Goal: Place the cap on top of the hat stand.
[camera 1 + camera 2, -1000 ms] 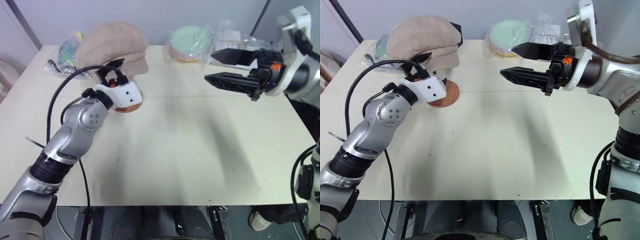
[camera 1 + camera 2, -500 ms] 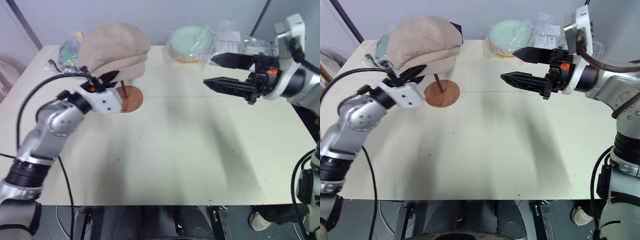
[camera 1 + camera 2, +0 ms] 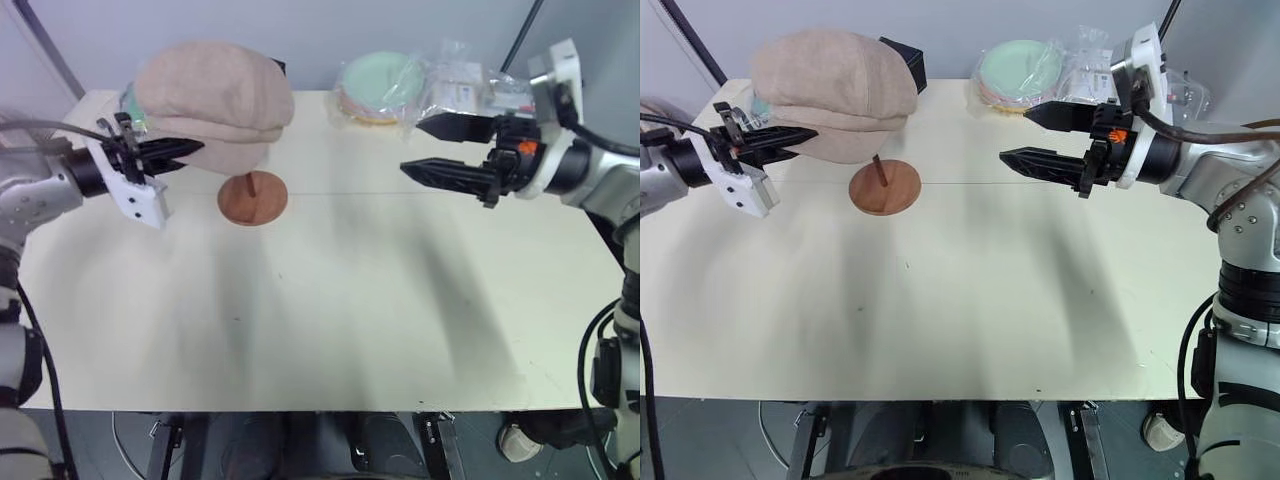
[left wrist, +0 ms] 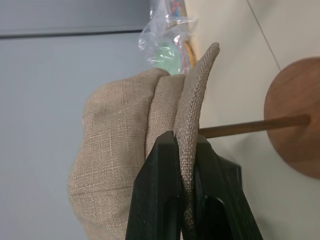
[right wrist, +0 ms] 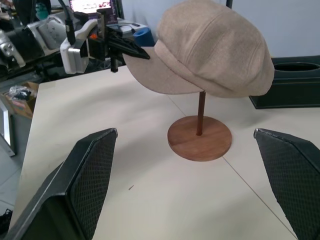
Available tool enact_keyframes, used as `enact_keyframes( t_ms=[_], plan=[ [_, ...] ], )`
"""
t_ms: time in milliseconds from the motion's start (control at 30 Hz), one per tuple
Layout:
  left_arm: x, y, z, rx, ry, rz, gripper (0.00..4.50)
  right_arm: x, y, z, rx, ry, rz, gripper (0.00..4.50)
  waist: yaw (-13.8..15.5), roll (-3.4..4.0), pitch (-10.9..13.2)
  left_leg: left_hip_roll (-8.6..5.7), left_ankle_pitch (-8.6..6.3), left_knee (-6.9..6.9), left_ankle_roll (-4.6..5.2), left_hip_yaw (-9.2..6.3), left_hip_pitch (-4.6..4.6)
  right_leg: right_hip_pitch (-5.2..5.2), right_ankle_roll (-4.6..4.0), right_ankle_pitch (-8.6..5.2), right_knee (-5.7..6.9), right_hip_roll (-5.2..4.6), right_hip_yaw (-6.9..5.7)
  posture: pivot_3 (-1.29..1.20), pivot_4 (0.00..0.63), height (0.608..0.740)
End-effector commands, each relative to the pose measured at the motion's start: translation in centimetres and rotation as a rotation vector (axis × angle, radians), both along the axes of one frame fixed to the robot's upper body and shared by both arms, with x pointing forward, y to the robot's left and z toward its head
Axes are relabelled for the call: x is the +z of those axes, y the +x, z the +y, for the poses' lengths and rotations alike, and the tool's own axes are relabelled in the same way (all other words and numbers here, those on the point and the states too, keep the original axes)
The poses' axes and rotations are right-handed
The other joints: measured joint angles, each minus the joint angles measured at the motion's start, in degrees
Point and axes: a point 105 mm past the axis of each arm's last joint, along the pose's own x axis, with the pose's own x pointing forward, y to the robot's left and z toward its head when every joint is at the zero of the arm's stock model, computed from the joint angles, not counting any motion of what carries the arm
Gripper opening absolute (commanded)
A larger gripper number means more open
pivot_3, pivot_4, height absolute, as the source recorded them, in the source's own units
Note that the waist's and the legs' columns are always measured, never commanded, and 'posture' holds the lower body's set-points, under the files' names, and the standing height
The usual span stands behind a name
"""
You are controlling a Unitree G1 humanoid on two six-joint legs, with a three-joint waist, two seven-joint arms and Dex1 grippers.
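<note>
Our left gripper (image 4: 186, 150) is clamped on the brim of the cap (image 3: 835, 92), the fabric edge squeezed between its two black fingers (image 4: 157, 195). We see the cap sitting over the top of the hat stand (image 5: 200, 135), whose thin rod rises from a round wooden base on the table (image 3: 340, 300); whether its crown rests fully on the disc we can't quite make out. Our right gripper (image 3: 440, 150) hovers well apart, fingers spread wide, holding nothing.

A lab or workshop: a plain cream table (image 3: 330, 300), bare grey walls, and cluttered equipment benches with a monitor (image 5: 95, 6) behind.
</note>
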Motion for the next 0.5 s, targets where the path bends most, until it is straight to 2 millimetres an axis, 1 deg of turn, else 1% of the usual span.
enact_keyframes(
  t_ms=[33,100,267,300,333,367,467,500],
  plan=[
    [-1.1,0.2,0.0,-0.015,0.041,0.012,0.06,1.2,-0.3,-0.2,-0.011,0.012,-0.068,4.50,-0.06,0.00,0.00,0.00,0.00,0.00,0.00,0.00,0.00,-0.02,0.00,0.00,0.02,0.00,0.00,0.00,0.150,0.740],
    [-1.5,0.4,0.0,-0.007,0.033,0.019,0.06,1.2,-0.3,-0.2,-0.016,0.011,-0.070,4.50,-0.04,0.00,0.00,0.01,0.00,0.01,0.00,0.00,0.00,-0.03,0.01,0.00,0.07,0.01,0.00,0.00,0.150,0.740],
    [-1.6,0.6,-0.2,-0.011,-0.057,0.019,0.06,1.1,-0.2,-0.3,-0.025,0.009,-0.072,4.50,0.01,0.00,0.00,0.02,0.00,0.02,0.00,-0.01,0.00,-0.03,0.01,0.00,0.10,0.01,0.00,0.00,0.150,0.740],
    [-1.6,0.6,-0.3,-0.016,-0.072,0.022,0.73,1.1,-0.2,-0.3,-0.027,0.009,-0.071,4.50,0.00,0.00,0.00,0.02,0.00,0.03,0.00,-0.01,0.00,-0.03,0.01,0.00,0.11,0.01,0.00,0.00,0.150,0.740],
    [-1.7,0.4,-0.4,-0.024,-0.083,0.024,1.07,1.1,-0.2,-0.4,-0.029,0.009,-0.071,4.50,-0.06,0.00,0.00,0.02,0.00,0.03,0.00,0.00,0.00,-0.04,0.00,0.00,0.11,0.01,0.00,0.00,0.150,0.740],
    [-1.8,0.1,-0.4,-0.035,-0.086,0.025,1.51,1.1,-0.1,-0.4,-0.030,0.008,-0.071,4.50,-0.09,0.00,0.00,0.02,0.00,0.03,0.00,0.00,0.00,-0.04,0.00,0.00,0.12,0.00,0.00,0.00,0.150,0.740],
    [-2.2,-0.8,-0.1,-0.046,-0.106,0.034,3.09,1.1,0.0,-0.3,-0.029,0.009,-0.071,4.50,-0.17,0.00,0.00,0.04,0.00,0.02,0.00,0.01,-0.01,-0.11,0.00,0.00,0.17,0.00,0.01,0.00,0.150,0.740],
    [-2.3,-1.1,-0.1,-0.046,-0.112,0.039,3.55,1.1,0.1,-0.3,-0.029,0.009,-0.071,4.50,-0.16,0.00,0.00,0.05,0.00,0.02,0.00,0.01,-0.01,-0.11,0.00,0.00,0.18,0.00,0.01,0.00,0.150,0.740]
  ],
)
